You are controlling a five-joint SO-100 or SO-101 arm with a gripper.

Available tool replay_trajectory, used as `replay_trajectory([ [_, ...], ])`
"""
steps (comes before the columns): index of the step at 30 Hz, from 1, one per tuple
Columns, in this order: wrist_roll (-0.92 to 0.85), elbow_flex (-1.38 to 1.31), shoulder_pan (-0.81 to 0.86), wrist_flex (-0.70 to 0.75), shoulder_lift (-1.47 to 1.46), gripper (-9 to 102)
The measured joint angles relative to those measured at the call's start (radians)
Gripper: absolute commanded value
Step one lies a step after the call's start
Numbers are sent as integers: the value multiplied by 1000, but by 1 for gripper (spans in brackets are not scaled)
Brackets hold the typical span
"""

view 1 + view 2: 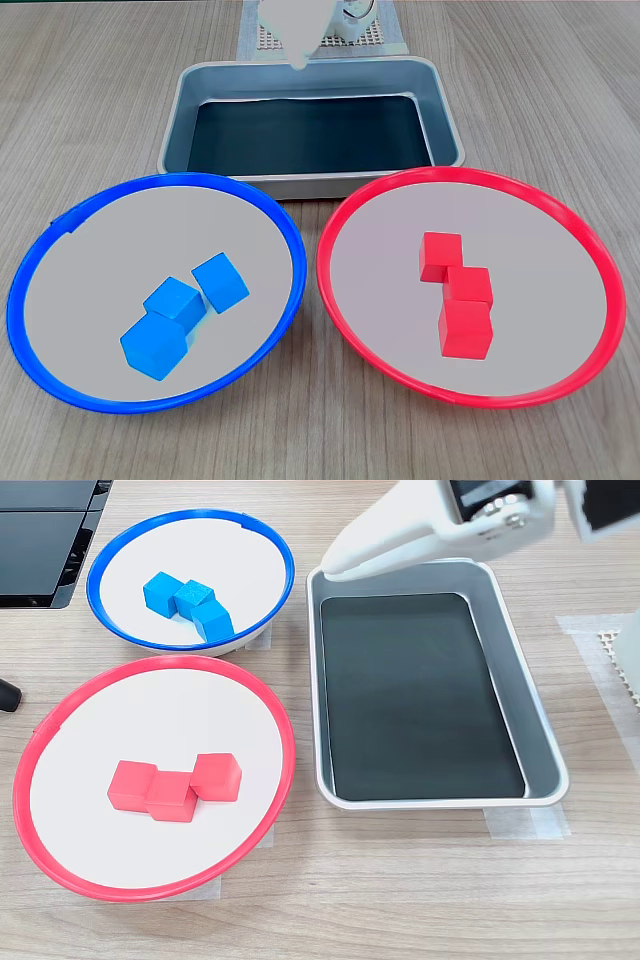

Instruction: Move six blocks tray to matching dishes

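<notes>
The silver-grey tray (pixel 180 130) (pixel 520 700) holds nothing on its black bottom. Three blue blocks (pixel 173 302) (pixel 191 597) lie clustered in the blue-rimmed dish (pixel 130 235) (pixel 225 555). In the red-rimmed dish (pixel 545 260) (pixel 130 715), three red blocks (pixel 469 286) (pixel 172 795) lie touching one another. My white gripper (pixel 298 62) (pixel 332 568) hangs over the tray's edge on the blue dish's side, fingers together and holding nothing.
A white mesh mat (pixel 385 40) (pixel 625 660) lies under the arm's base beyond the tray. A black device (pixel 40 540) sits beside the blue dish in a fixed view. Tape (pixel 525 825) fixes the tray to the wooden table.
</notes>
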Motion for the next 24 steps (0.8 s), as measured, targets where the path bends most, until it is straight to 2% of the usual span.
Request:
replay_trajectory([
  [2,147,95,6,-2,137,0],
  [5,295,189,18,156,331,0],
  [11,348,210,12,535,558,0],
  [14,373,210,17,630,624,0],
  [17,388,210,20,683,630,0],
  [24,407,210,34,692,630,0],
])
